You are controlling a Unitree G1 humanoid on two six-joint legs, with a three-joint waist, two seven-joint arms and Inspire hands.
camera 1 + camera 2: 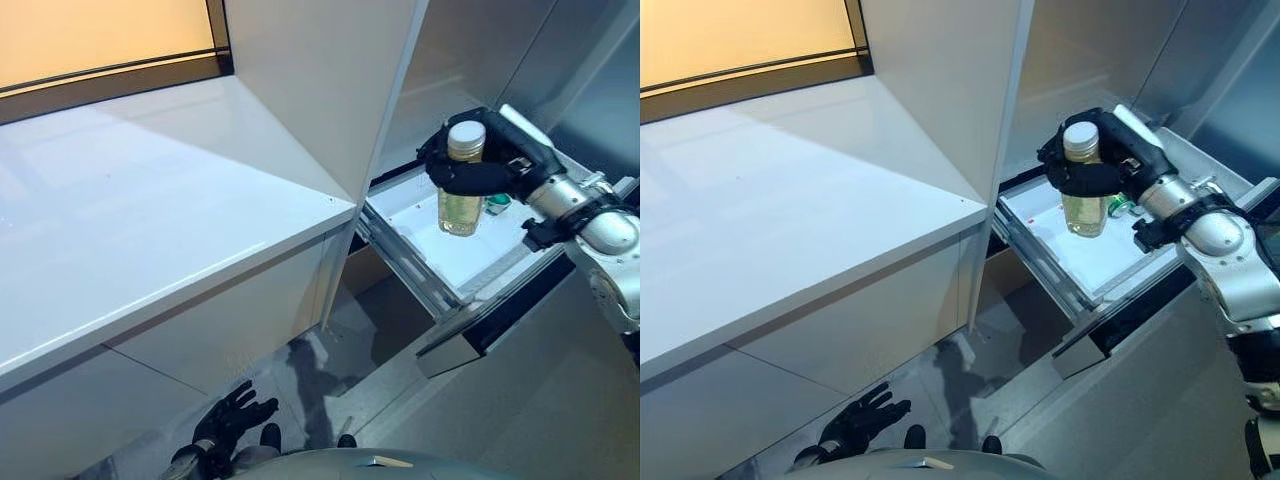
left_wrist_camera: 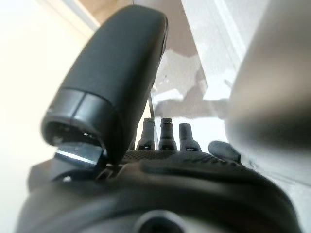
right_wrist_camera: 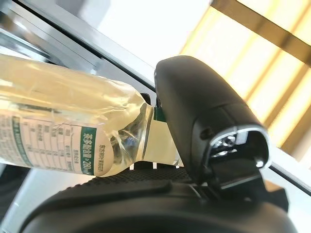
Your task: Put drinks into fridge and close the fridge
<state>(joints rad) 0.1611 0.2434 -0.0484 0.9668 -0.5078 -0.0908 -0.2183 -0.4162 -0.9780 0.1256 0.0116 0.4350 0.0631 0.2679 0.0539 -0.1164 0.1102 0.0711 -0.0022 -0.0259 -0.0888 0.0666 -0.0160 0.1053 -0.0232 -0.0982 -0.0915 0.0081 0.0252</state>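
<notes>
1. The left hand (image 1: 232, 418) hangs low, well left of the fridge drawer (image 1: 425, 245) and below the white surface (image 1: 150, 220). Its fingers are spread and it holds nothing.
2. The fridge drawer is pulled out, just right of the white surface's corner. Its white floor is mostly bare. A small green thing (image 1: 497, 200) lies in the drawer, too small to tell what it is.
3. The right hand (image 1: 1090, 178) is curled round the top of the drink bottle (image 1: 1084, 200). The bottle hangs upright over the drawer, with pale yellow drink in it.
4. I think the step now is putting the drink into the drawer.
5. Next, the right hand needs to go down until the bottle stands on the drawer floor, then let go. After that the drawer needs a push to shut.
</notes>
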